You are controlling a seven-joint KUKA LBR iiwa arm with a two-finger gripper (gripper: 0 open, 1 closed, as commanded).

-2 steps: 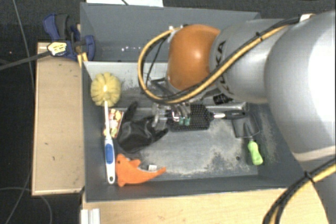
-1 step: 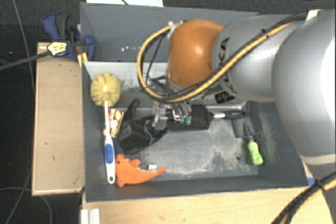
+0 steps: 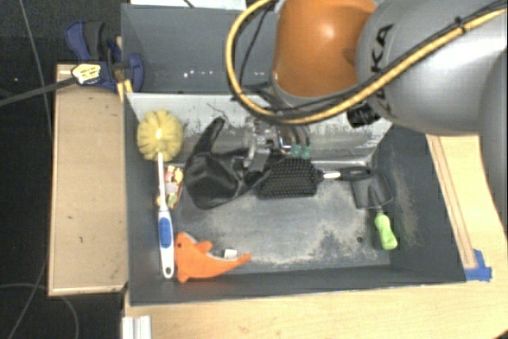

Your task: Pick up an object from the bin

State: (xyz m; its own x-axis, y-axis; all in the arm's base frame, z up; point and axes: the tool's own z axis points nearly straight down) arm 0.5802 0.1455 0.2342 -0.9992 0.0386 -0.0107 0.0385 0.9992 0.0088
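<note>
My gripper (image 3: pixel 259 147) is low in the middle of the bin, under the arm's orange cover. Its tip sits between a crumpled black soft thing (image 3: pixel 208 169) on its left and a black bristled brush head (image 3: pixel 290 179) on its right, touching or nearly touching both. The brush's black handle (image 3: pixel 343 173) points right. Nothing can be made out between the tips, because the black things and the cover hide them.
Along the left wall lies a dish brush with a yellow fluffy head (image 3: pixel 159 135) and a white and blue handle. An orange plastic piece (image 3: pixel 200 258) lies at the front left. A green-handled tool (image 3: pixel 384 232) with a black end lies at the right.
</note>
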